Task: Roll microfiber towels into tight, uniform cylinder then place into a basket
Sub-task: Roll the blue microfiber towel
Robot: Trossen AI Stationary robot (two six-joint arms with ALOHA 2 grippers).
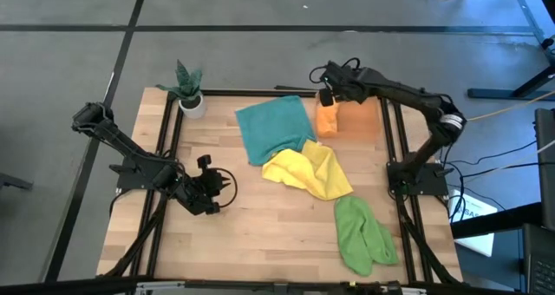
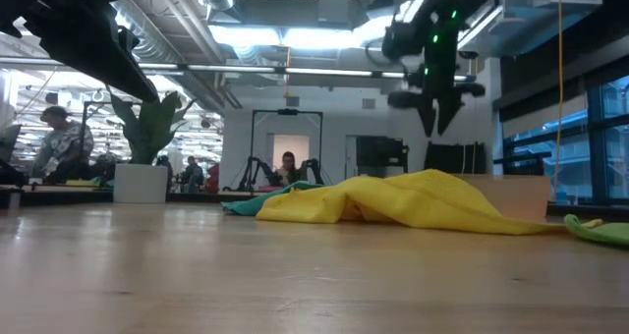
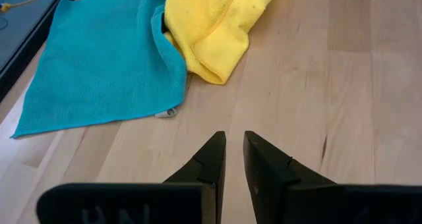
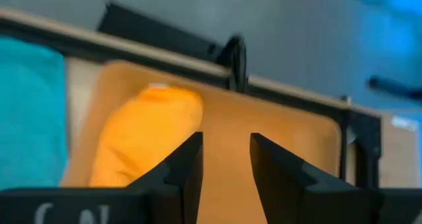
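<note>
Right claw [image 4: 225, 159] hangs narrowly parted, empty, over basket [image 4: 277, 138] holding what looks like the rolled orange towel [image 4: 142, 141].

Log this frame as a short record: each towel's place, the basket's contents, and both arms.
orange towel: rolled, lying in the basket at its left end
teal towel: spread flat, unrolled, mid-table toward the far edge
yellow towel: crumpled, overlapping the teal towel's near corner
green towel: loose, near the table's front right
right gripper: above the basket, fingers open, empty
left gripper: over bare wood at left, fingers slightly apart, empty
remaining: three towels unrolled
</note>
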